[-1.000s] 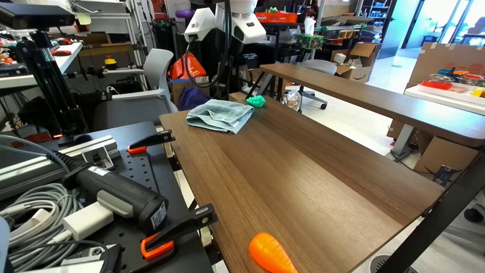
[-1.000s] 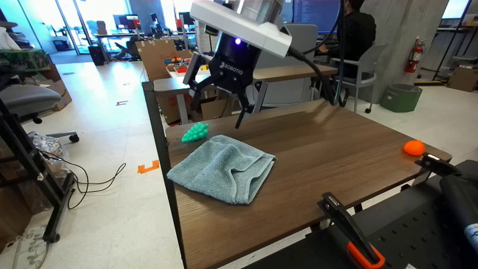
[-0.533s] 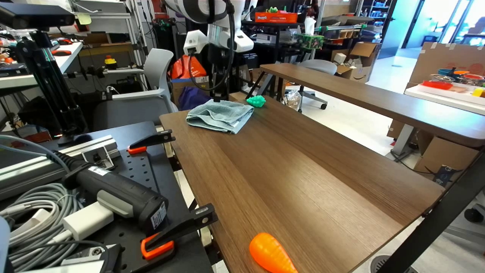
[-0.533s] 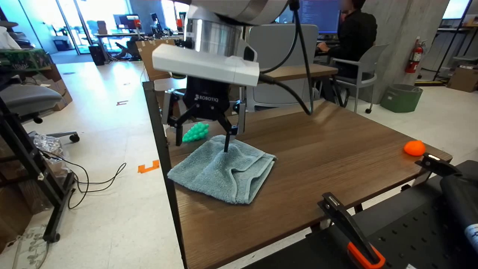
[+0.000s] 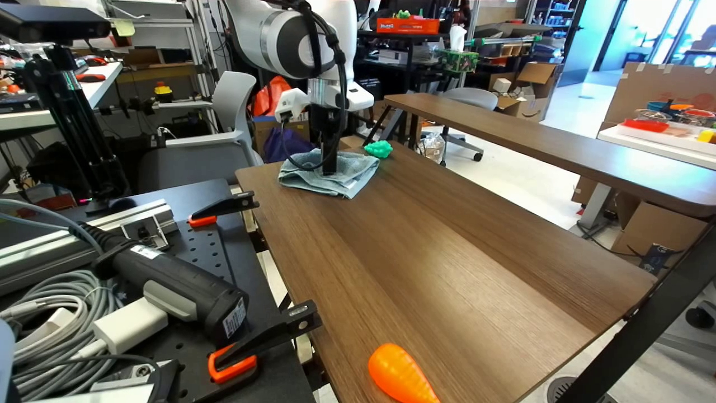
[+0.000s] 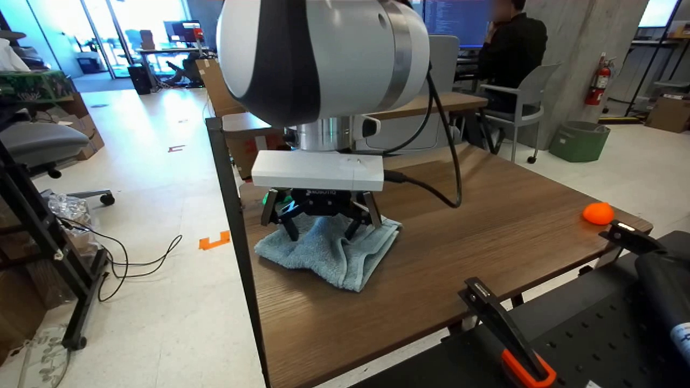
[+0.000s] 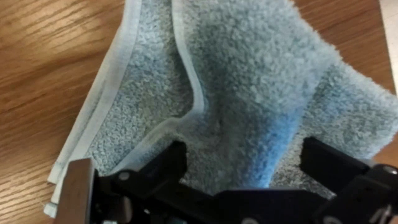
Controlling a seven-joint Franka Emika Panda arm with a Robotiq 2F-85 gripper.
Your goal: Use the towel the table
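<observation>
The blue-grey towel [image 6: 329, 261] lies folded and rumpled on the brown wooden table [image 6: 485, 215]. It also shows in the other views [image 5: 358, 173] [image 7: 248, 62]. My gripper [image 6: 322, 237] points down at the towel, with its fingertips at or against the cloth. In the wrist view the gripper [image 7: 243, 155] has its two fingers wide apart, with a raised fold of towel running between them. The gripper [image 5: 330, 170] partly covers the towel in an exterior view. Whether the tips press into the cloth is hard to tell.
A green bumpy toy [image 5: 378, 149] lies just behind the towel. An orange toy [image 5: 400, 372] lies at the table's far end, also seen in an exterior view [image 6: 598, 213]. Black clamps [image 5: 268, 336] [image 6: 480, 302] reach the table's edge from a black side bench [image 5: 201, 257].
My gripper has come down from above the table onto the towel. The towel's outer edge has drawn in slightly and its folds have shifted. The fingers are as wide apart as before.
</observation>
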